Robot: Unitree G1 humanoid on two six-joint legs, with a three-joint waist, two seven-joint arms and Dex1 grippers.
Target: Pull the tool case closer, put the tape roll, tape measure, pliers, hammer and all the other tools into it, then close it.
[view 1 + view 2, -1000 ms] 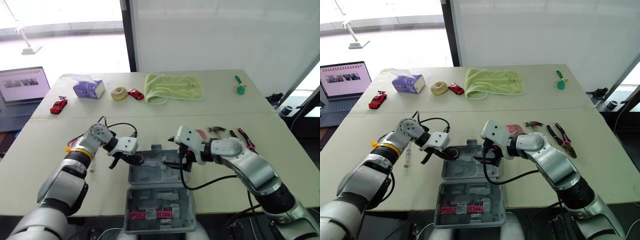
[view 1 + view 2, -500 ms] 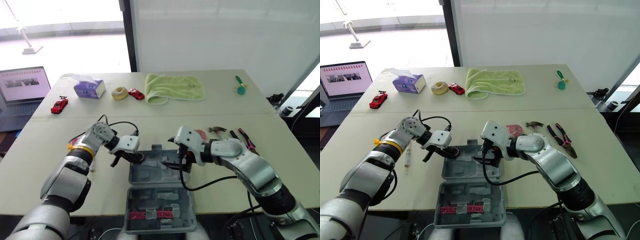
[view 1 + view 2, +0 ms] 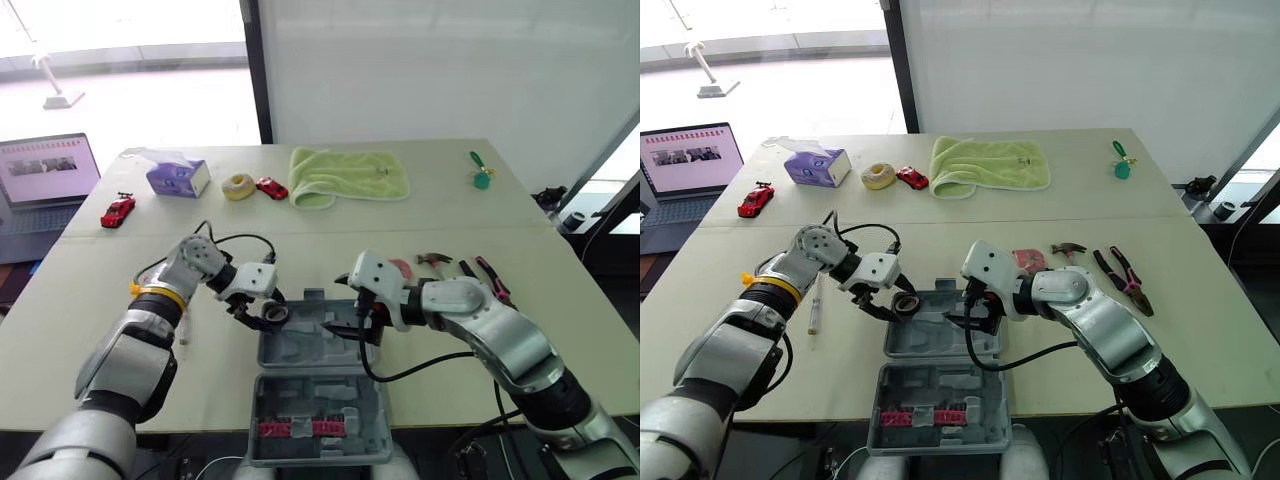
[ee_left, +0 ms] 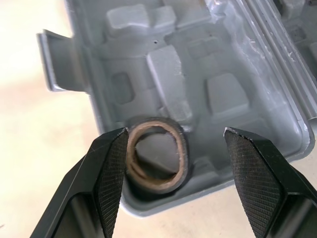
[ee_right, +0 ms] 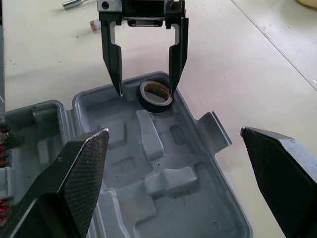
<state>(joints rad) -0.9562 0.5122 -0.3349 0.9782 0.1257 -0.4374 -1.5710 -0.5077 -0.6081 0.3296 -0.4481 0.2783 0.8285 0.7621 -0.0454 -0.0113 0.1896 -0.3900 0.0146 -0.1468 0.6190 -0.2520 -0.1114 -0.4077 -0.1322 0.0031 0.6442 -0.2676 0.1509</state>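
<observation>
Tool case [image 3: 300, 350] lies open at 6 o'clock on the table, both grey halves facing up. The half nearer the robot holds a strip of red bits [image 3: 298, 429]. The far half is a tray of moulded recesses, and the tape roll [image 4: 181, 151] is the one loose tool in it, sitting tilted in the corner recess at about 10 o'clock of that tray, its cardboard core showing.

The roll sits low between the fingers of the left gripper [image 4: 174, 131], which reaches over the tray's 9 o'clock edge. That gripper is spread wide and grips nothing: one pad [image 4: 113, 173] is right at the roll's outer wall, touching or just short of it, I cannot tell which, while the other pad stands well apart from it.

The right gripper [image 5: 173, 133] hovers over the tray's 3 o'clock side, its fingers also wide apart and empty, clear of the roll.

Outside the case, at about 2 o'clock from it, the tape measure [image 3: 1028, 260], hammer [image 3: 1070, 248] and pliers [image 3: 1125, 280] lie on the table; a slim hand tool [image 3: 814, 312] lies at 9 o'clock beside the left arm
</observation>
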